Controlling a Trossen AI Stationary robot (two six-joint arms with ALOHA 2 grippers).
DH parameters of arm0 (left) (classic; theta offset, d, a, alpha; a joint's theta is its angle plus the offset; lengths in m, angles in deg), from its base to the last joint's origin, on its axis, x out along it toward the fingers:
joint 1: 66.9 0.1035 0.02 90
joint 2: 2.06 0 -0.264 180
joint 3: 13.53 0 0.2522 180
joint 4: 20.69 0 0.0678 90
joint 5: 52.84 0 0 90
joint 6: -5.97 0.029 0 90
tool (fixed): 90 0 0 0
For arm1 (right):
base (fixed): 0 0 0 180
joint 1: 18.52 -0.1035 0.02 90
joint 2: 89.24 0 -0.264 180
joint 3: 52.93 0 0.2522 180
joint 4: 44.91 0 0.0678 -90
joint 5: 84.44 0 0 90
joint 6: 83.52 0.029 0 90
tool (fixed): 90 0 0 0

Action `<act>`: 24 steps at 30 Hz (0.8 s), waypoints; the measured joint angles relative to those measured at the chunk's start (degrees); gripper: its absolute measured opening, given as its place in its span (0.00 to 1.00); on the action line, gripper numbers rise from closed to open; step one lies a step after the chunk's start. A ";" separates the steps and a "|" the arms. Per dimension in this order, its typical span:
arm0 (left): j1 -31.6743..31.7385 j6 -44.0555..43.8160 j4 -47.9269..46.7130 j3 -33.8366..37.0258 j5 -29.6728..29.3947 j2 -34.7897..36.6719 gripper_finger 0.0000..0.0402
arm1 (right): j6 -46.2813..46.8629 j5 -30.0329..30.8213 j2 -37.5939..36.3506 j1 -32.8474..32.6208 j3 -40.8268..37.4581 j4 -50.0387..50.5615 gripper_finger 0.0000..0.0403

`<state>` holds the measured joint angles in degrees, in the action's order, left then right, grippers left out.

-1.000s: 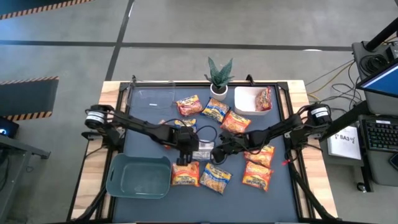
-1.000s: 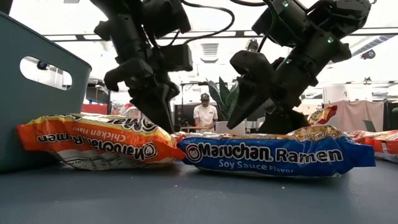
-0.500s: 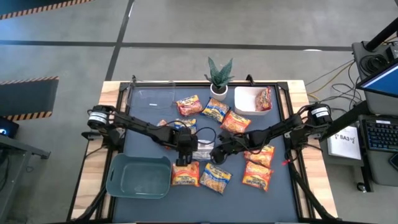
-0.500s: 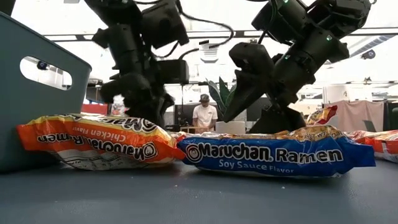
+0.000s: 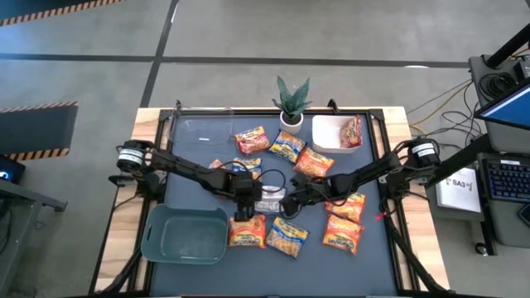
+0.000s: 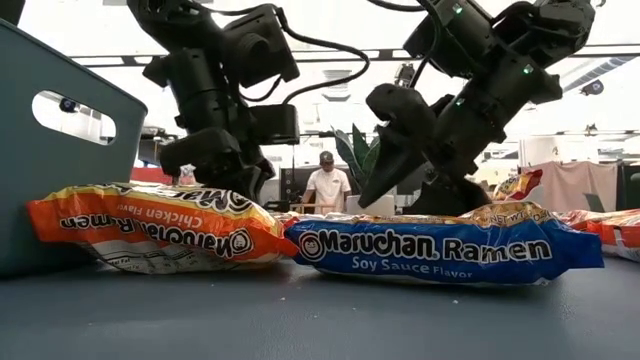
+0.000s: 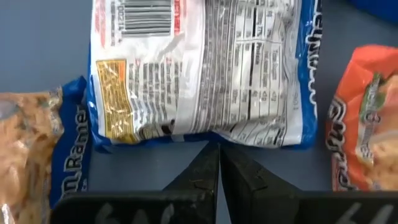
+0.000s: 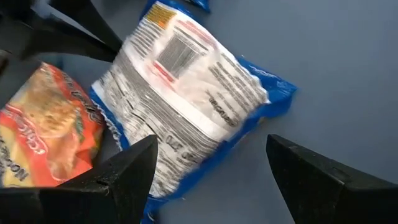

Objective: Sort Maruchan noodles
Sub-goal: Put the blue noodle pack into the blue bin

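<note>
Sorting is barely beginning: one packet (image 5: 351, 131) is sitting in the white bin (image 5: 325, 142) (green bin (image 5: 157, 245) empty). Right gripper (image 8: 208, 180), fingers apart, and left gripper (image 7: 219, 163), fingers together, are flanking the face-down packet (image 5: 270, 201).

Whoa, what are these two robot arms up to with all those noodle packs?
They are sorting Maruchan ramen packets scattered over the table. Both arms meet at mid-table over a packet lying face-down, its white label side up. The left gripper is shut just beside its edge; the right gripper is open around it. One packet already lies in the white bin; the teal bin holds nothing.
</note>
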<state>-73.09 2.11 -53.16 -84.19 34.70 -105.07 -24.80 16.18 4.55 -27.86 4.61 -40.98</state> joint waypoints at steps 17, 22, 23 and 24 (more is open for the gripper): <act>-0.03 -0.12 5.57 0.15 0.44 -1.63 0.00 | -3.45 1.61 5.50 0.04 -0.22 -9.75 0.71; -0.02 -1.24 5.24 0.15 0.45 -1.75 0.00 | -4.73 0.39 4.91 0.11 -0.35 -10.91 0.70; -0.02 -1.32 5.23 0.15 0.44 -1.85 0.00 | -4.74 0.29 4.79 0.11 -0.38 -11.33 0.69; -0.02 -1.36 5.20 0.15 0.42 -1.85 0.00 | -4.76 0.29 4.75 0.11 -0.40 -11.73 0.68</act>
<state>-73.12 0.75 -47.96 -84.05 35.12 -106.92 -29.57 16.47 9.30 -27.76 4.21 -52.71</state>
